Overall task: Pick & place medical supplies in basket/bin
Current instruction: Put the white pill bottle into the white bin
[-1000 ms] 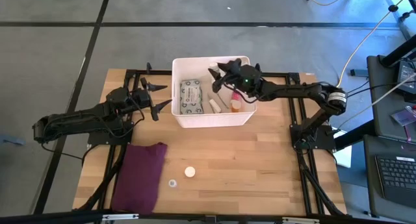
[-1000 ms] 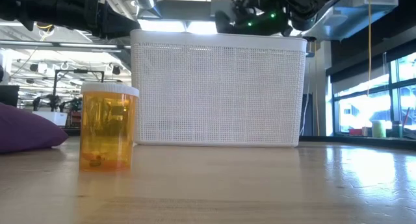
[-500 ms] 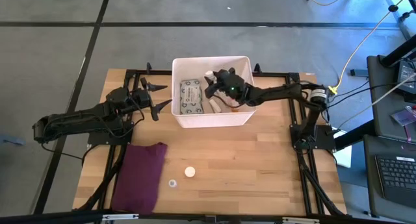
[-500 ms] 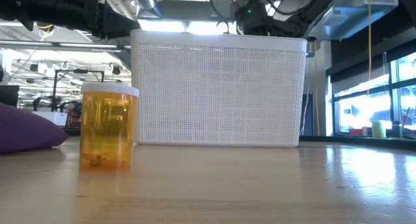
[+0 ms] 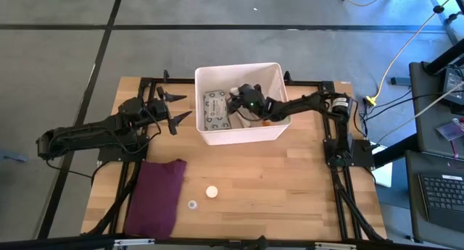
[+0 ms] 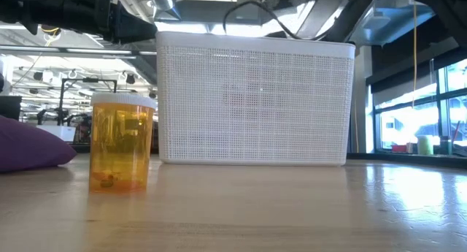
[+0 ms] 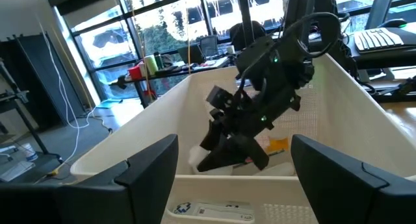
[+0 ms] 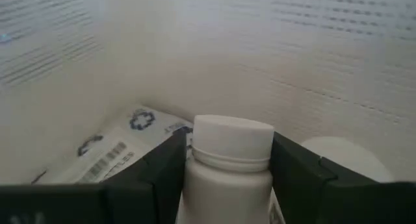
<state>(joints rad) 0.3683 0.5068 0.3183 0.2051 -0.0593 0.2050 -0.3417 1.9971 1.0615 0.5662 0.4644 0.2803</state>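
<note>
Left gripper (image 5: 176,110) waits just left of the bin (image 5: 274,75), above the table (image 5: 290,185), fingers spread wide and empty; it has not moved over the last second.

Cloth (image 5: 156,194) lies at the front left of the table. Near it sit a white cap (image 5: 212,192) and a small clear cap (image 5: 192,204). The low view shows an amber vial (image 6: 122,141) with a white lid standing on the table in front of the bin. All of these remain where they were.

The bin itself has shifted slightly to the right in both the high and low views, apparently nudged by the right arm working inside it. Its packet (image 5: 214,109) lies flat on the left of the bin floor.

Right gripper (image 5: 240,102) has travelled from above the middle of the bin, mainly down, to low inside the bin beside the packet. Its fingers are clamped on a white bottle (image 8: 231,165), held upright between them in the right wrist view.

Judgement: the bottle is at release depth; placement is all but done. The loose items on the table are yet to be collected. Further bin drift is a risk.
</note>
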